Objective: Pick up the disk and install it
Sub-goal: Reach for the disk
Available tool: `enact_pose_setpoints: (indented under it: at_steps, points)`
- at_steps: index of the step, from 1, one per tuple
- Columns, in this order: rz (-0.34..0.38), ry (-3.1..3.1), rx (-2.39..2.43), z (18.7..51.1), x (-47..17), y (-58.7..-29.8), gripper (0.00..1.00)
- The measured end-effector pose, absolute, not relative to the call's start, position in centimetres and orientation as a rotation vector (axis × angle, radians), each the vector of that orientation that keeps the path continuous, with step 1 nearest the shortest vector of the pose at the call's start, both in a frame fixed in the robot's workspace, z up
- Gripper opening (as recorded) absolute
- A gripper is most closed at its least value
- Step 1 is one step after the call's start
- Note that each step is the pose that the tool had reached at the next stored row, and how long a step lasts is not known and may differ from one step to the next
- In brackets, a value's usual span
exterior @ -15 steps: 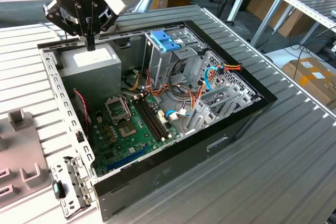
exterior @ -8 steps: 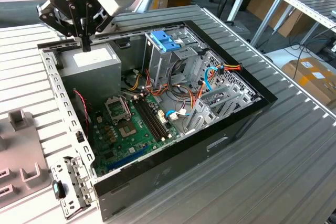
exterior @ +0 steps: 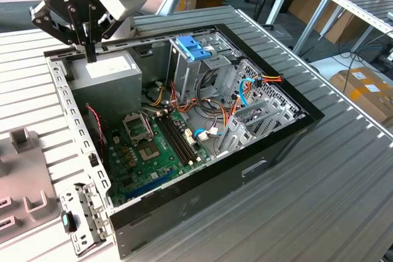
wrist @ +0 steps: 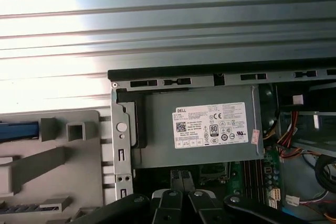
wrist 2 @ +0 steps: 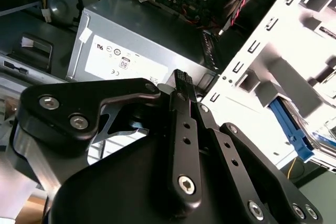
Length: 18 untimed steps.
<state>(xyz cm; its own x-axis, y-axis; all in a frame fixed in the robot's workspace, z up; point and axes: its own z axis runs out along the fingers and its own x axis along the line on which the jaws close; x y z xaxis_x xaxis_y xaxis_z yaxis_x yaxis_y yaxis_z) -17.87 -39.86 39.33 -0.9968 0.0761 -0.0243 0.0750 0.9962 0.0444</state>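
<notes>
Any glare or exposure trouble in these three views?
First wrist view: strong glare washes bands of the ribbed table white. Second wrist view: the white chassis frame is overexposed, the gripper dark before it. Exterior view: even light, computer case shaded inside.

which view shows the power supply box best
First wrist view: the power supply box faces the camera, whole top and sticker visible. The exterior view shows it slanted, beneath the gripper; the second wrist view has the gripper covering part.
</notes>
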Motion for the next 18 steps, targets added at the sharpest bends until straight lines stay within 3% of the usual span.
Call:
enact_pose_setpoints:
  at_steps: [18]
  points:
    - [0.068,3.113,0.118,39.3,-20.8,-39.0,0.11]
